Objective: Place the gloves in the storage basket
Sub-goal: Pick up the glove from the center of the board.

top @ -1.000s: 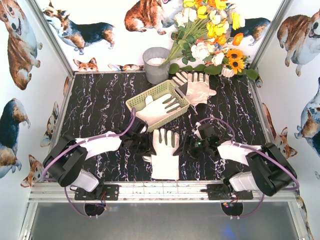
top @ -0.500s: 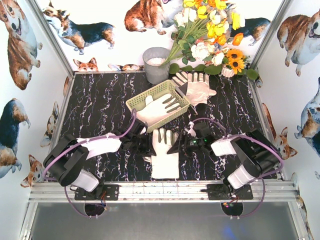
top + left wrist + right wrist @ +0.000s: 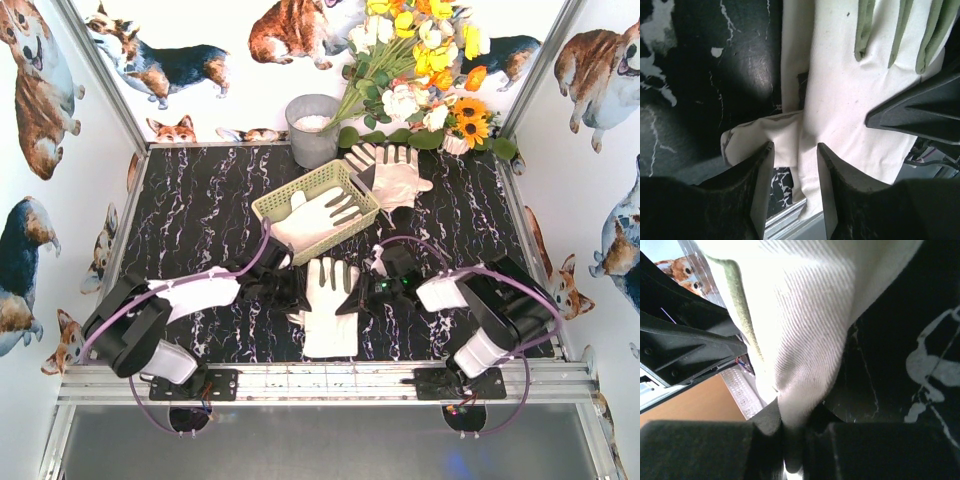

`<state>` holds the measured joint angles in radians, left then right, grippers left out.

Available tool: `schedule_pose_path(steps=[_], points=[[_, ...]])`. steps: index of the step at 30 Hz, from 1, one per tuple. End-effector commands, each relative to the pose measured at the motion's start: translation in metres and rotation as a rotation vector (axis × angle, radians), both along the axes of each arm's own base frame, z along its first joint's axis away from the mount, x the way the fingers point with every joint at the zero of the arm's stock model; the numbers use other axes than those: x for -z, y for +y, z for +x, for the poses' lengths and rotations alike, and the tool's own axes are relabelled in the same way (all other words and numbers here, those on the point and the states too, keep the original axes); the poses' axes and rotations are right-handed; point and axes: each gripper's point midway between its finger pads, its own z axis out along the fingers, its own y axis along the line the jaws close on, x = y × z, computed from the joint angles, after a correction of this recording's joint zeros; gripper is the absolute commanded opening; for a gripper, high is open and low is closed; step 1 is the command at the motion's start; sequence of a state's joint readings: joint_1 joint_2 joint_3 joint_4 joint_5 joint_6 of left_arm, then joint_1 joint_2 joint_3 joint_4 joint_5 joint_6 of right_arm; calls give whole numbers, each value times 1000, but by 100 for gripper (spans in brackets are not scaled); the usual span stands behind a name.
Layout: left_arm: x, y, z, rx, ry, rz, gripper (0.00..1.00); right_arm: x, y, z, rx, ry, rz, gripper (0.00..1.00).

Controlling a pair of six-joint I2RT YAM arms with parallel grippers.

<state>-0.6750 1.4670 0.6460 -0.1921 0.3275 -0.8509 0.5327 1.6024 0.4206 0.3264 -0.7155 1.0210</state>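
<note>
From above, the front glove (image 3: 330, 305) lies flat on the black marbled table (image 3: 190, 220), fingers pointing away, between the two arms and just short of the basket (image 3: 297, 192). The left gripper (image 3: 290, 288) comes at its thumb side and the right gripper (image 3: 352, 300) at the opposite edge. Working from both sides probably serves to lift the limp fabric level rather than let it fold. The basket sits at an angle behind the glove and holds one glove (image 3: 322, 214) with its fingers pointing to the right. Two more gloves (image 3: 390, 172) lie on the table just past the basket. A grey bucket (image 3: 312, 128) with something white inside stands at the back wall, beside a bunch of flowers (image 3: 420, 60).

On the left wrist, the two jaws stand apart, straddling the glove's thumb and the edge beside it, and nothing is pinched there yet. The right gripper's dark body rests across the palm on the far side.

On the right wrist, the jaws are pressed together on a fold of the cream fabric, which rises from the pinch. The glove's edge is off the table there, so this side looks ready to lift.
</note>
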Motion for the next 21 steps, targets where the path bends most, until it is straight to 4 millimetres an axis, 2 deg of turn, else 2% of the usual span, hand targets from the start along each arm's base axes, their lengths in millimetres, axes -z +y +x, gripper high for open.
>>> schedule_pose_path(steps=[1, 7, 13, 17, 18, 21], points=[[-12, 9, 1, -9, -41, 38, 38, -19, -2, 7, 6, -94, -11, 0], [-43, 10, 8, -61, -100, -19, 54, -47, -14, 10, 13, -162, -29, 0], [-73, 9, 9, -88, -151, -109, 77, -80, -25, 10, -32, -241, -38, 0], [-97, 4, 8, -94, -186, -229, 95, -112, -31, 12, -41, -290, -13, 0], [-102, 2, 7, -91, -189, -263, 98, -127, -31, 13, -38, -323, 4, 0], [-118, -5, 3, -79, -199, -350, 100, -161, -28, 15, -36, -389, 63, 0]])
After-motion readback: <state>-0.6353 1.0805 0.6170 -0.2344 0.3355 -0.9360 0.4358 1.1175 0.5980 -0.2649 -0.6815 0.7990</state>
